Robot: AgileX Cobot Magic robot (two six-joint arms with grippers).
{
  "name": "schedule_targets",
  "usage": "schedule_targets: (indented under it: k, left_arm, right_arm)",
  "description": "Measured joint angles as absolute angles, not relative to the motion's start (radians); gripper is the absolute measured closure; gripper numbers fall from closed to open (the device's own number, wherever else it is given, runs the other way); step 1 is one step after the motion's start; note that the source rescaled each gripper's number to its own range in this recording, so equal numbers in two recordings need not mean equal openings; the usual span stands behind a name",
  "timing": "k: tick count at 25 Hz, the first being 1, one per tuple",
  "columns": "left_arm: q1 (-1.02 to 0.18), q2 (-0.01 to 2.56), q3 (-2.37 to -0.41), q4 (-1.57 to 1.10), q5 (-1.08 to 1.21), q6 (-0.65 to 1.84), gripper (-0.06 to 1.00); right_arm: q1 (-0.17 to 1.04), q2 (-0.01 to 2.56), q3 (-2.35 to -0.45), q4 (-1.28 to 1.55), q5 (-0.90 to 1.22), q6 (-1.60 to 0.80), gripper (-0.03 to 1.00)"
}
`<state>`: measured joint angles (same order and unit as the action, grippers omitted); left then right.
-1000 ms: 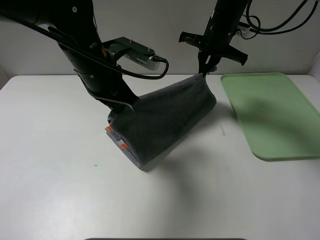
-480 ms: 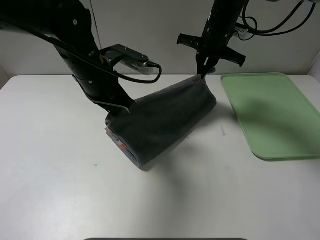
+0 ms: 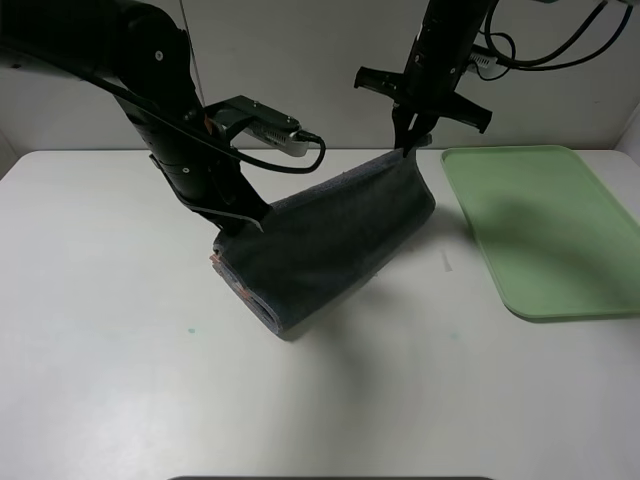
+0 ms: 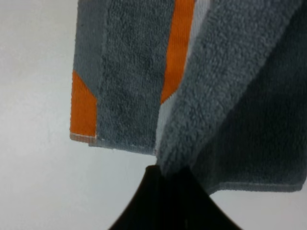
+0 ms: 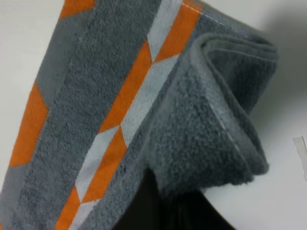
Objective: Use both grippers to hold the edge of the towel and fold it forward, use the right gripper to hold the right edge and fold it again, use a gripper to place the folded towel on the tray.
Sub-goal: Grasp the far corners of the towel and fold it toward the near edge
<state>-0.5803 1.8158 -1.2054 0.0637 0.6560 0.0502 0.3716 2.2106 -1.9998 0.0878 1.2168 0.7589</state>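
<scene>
The dark grey towel hangs stretched between both grippers over the white table, its lower fold resting on the table with a bit of orange stripe at its left end. My left gripper is shut on the towel's left corner. My right gripper is shut on the towel's upper right corner, held higher. The left wrist view shows the grey cloth pinched at the fingers, with orange stripes beside it. The right wrist view shows the folded cloth with its pale hem and the orange-and-white stripes. The pale-green tray lies at the right.
The white table spreads in front and to the left of the towel. A wall stands behind the table. Black cables loop from the right arm at the top right.
The left gripper has moved slightly down with its towel corner, pulling the cloth tauter. The towel's lower fold has shifted a little. The right gripper has barely moved.
</scene>
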Motion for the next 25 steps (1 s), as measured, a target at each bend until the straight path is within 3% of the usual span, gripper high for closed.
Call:
schedule_targets:
  k: [7, 15, 25]
  left_arm:
    - [-0.58, 1.816, -1.2, 0.066, 0.676, 0.05, 0.94]
    - [-0.533, 1.816, -1.2, 0.067, 0.672, 0.051, 0.94]
    - [-0.505, 1.816, -1.2, 0.068, 0.626, 0.079, 0.94]
  right_arm:
    - [0.391, 2.277, -2.035, 0.108, 1.209, 0.752, 0.97]
    - [0.415, 2.375, -2.229, 0.121, 1.213, 0.748, 0.97]
    - [0.419, 2.389, -2.239, 0.098, 1.214, 0.748, 0.97]
